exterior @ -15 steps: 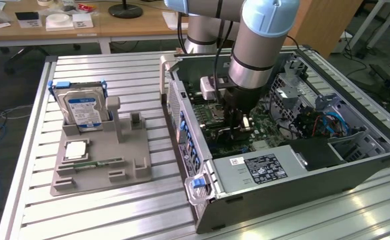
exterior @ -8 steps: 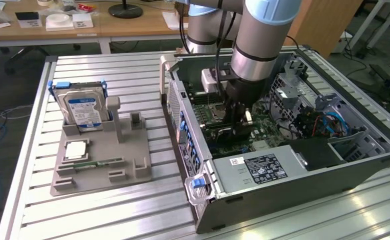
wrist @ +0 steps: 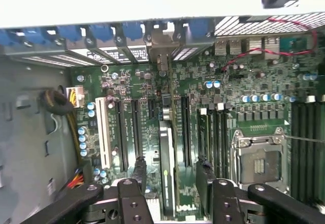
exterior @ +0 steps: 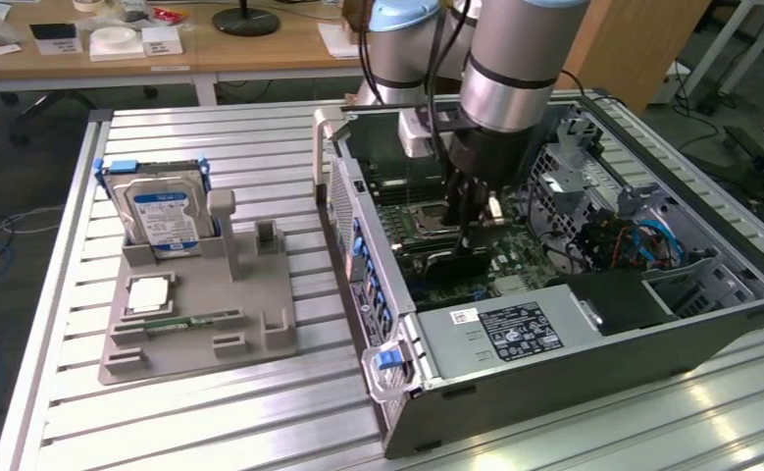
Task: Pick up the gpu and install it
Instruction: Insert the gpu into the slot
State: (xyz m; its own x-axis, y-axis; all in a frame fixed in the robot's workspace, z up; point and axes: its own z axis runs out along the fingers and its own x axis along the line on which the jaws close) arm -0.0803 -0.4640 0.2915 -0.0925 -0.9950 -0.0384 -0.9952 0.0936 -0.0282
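The gpu [wrist: 167, 153] stands on edge in a slot of the green motherboard [wrist: 244, 82], and its metal end bracket meets the case's rear wall. My gripper [wrist: 171, 176] is open. One black fingertip [wrist: 139, 168] sits on each side of the card, with a gap to the card on both sides. From the exterior view, the gripper [exterior: 467, 228] reaches down into the open computer case [exterior: 591, 334], just above the dark gpu [exterior: 444, 263].
On the exterior view's left, a grey holder [exterior: 192, 324] carries a hard drive [exterior: 163, 211], a processor chip [exterior: 149, 292] and a memory stick [exterior: 192, 321]. The power supply [exterior: 513, 329], the processor socket [wrist: 256, 158] and a cable bundle [wrist: 56, 102] crowd the case.
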